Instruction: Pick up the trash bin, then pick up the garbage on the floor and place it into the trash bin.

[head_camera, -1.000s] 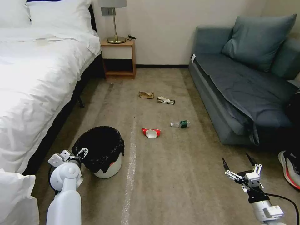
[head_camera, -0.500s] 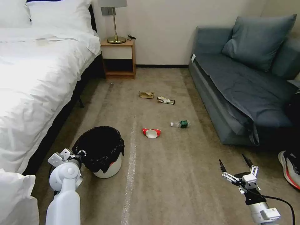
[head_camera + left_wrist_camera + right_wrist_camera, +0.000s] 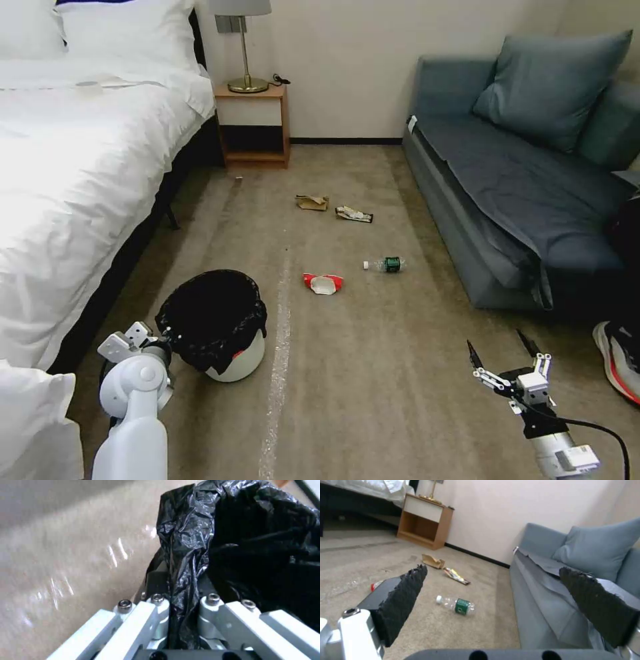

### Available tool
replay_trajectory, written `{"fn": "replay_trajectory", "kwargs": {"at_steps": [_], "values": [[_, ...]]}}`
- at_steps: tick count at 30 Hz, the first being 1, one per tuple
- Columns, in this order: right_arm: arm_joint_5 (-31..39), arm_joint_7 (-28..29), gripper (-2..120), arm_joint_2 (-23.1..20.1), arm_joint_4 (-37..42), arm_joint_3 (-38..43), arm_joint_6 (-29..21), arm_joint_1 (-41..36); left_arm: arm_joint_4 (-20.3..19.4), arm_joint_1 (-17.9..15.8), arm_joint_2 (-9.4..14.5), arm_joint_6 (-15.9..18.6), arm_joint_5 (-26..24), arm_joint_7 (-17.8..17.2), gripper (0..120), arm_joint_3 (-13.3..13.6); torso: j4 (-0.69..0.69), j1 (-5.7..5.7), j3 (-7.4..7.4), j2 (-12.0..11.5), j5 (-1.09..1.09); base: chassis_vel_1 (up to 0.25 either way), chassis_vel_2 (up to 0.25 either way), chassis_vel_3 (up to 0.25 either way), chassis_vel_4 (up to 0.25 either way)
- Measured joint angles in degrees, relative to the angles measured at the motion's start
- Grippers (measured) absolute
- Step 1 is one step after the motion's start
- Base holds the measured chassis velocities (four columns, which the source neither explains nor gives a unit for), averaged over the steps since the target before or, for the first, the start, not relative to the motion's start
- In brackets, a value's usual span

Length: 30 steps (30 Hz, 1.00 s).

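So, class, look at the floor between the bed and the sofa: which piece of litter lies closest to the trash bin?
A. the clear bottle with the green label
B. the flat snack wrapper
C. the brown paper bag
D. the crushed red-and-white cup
D: in the head view the crushed red-and-white cup lies just beyond the trash bin, while the bottle, paper bag and wrapper lie farther off.

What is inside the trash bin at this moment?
The trash bin shows a crinkly black bag lining it and draped over its rim. The dark bag hides the bottom, so any contents cannot be seen.
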Motion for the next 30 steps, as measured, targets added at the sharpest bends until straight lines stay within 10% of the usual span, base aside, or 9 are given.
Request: {"fn": "replay_trajectory", "kwargs": {"at_steps": [14, 23, 30], "values": [[0.2, 6.4, 100, 0.1, -1.0, -1.3, -0.7, 2.0, -12.8, 4.8, 0.7, -1.1, 20.3, 7.2, 6, 1.8, 0.00, 0.00, -0.01, 0.0, 0.02, 0.000, 0.000, 0.000, 0.000], [1.7, 12.9, 100, -1.3, -0.2, -4.3, -6.4, 3.9, -13.4, 7.9, 1.6, -4.6, 33.3, 22.2, 5, -0.8, 0.02, 0.00, 0.00, 0.0, 0.00, 0.000, 0.000, 0.000, 0.000], [3.7, 12.0, 100, -1.5, 1.3, -6.2, -9.7, 5.1, -13.5, 9.2, 0.9, -7.7, 34.8, 24.9, 5, 0.0, 0.00, 0.00, 0.00, 0.0, 0.01, 0.000, 0.000, 0.000, 0.000]]}}
